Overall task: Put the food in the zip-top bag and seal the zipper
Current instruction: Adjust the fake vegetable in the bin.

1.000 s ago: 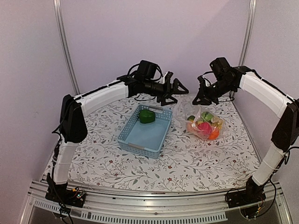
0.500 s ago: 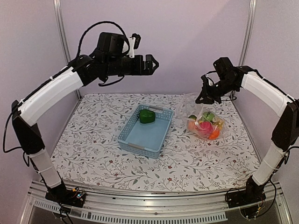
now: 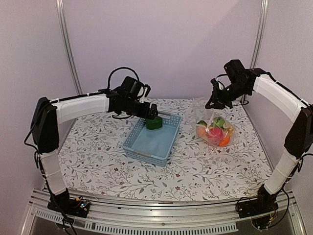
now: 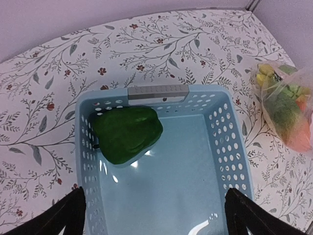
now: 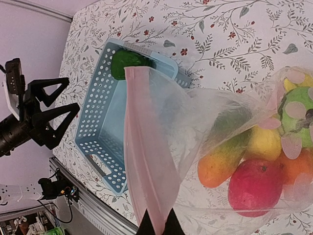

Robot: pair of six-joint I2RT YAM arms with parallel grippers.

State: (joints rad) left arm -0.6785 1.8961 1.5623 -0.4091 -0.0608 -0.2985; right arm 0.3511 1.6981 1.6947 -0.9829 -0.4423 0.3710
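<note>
The left gripper (image 3: 152, 114), spread wide and empty, is held over the green pepper (image 4: 127, 133) in the basket (image 4: 156, 92). The fruit-filled zip-top bag (image 3: 213, 128) is pinched at its zipper (image 5: 144, 161) by the closed right gripper (image 5: 156, 227).

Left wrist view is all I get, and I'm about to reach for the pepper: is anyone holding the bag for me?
Observer: Yes. The right gripper is shut on the pink zipper strip and holds that edge of the zip-top bag up off the table.
Operator: What is already in it?
Observer: The right wrist view shows a red apple and a mango lying among other pieces at the bottom.
Operator: Where am I over the basket?
Observer: In the top view the left gripper hovers open above the far end of the basket, over the green pepper and apart from it.
</note>
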